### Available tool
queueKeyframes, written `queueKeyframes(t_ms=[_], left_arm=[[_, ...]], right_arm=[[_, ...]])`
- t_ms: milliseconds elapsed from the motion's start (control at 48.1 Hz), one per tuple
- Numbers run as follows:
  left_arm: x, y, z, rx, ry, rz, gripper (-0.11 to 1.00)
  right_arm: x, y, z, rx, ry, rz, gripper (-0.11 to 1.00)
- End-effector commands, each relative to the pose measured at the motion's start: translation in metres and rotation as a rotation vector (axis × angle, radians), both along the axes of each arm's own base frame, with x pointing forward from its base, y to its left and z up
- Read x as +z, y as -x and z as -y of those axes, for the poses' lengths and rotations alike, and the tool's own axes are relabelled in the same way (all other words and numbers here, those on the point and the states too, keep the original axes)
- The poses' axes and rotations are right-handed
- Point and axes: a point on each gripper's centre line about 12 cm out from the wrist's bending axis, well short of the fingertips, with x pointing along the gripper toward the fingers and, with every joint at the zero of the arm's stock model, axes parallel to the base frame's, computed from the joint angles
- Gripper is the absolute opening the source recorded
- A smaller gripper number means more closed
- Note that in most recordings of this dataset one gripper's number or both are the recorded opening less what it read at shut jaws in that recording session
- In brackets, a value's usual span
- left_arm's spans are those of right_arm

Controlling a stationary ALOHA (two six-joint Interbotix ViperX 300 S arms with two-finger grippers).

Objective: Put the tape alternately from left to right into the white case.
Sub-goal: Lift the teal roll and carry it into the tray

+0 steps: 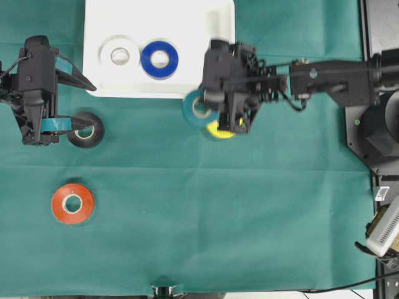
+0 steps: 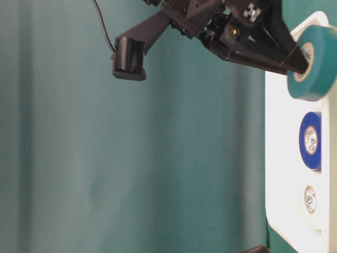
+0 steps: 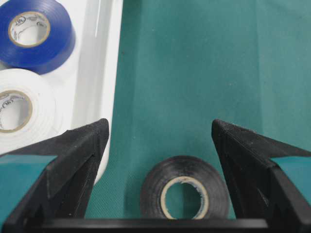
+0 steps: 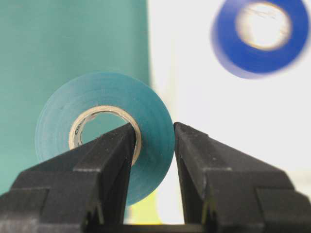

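My right gripper (image 1: 209, 107) is shut on the teal tape (image 1: 198, 109), one finger through its core, and holds it off the cloth at the front rim of the white case (image 1: 187, 25). In the right wrist view the teal tape (image 4: 97, 90) shows its flat face, with only its wall between the fingers. The yellow tape (image 1: 219, 131) lies on the cloth under that gripper. The white tape (image 1: 120, 55) and the blue tape (image 1: 159, 59) lie flat in the case. My left gripper (image 3: 160, 128) is open and empty above the black tape (image 3: 184, 194). The red tape (image 1: 72, 203) lies alone at the front left.
Green cloth covers the table. The right arm's base and grey equipment (image 1: 380, 124) stand along the right edge. The right half of the case holds no rolls.
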Motion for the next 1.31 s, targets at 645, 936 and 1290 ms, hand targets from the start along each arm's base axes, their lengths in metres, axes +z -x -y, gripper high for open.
queueKeyframes(t_ms=[645, 936, 1290], left_arm=[[0.007, -0.003, 0.0, 0.0, 0.002, 0.028, 0.85], [0.006, -0.003, 0.0, 0.0, 0.0, 0.026, 0.85], [0.006, -0.003, 0.0, 0.0, 0.002, 0.026, 0.85]], right_arm=[[-0.001, 0.001, 0.114, -0.221, 0.081, 0.048, 0.01], [-0.004, -0.001, 0.131, -0.254, 0.081, 0.052, 0.01], [-0.005, 0.001, 0.132, -0.26, 0.08, 0.049, 0.01]])
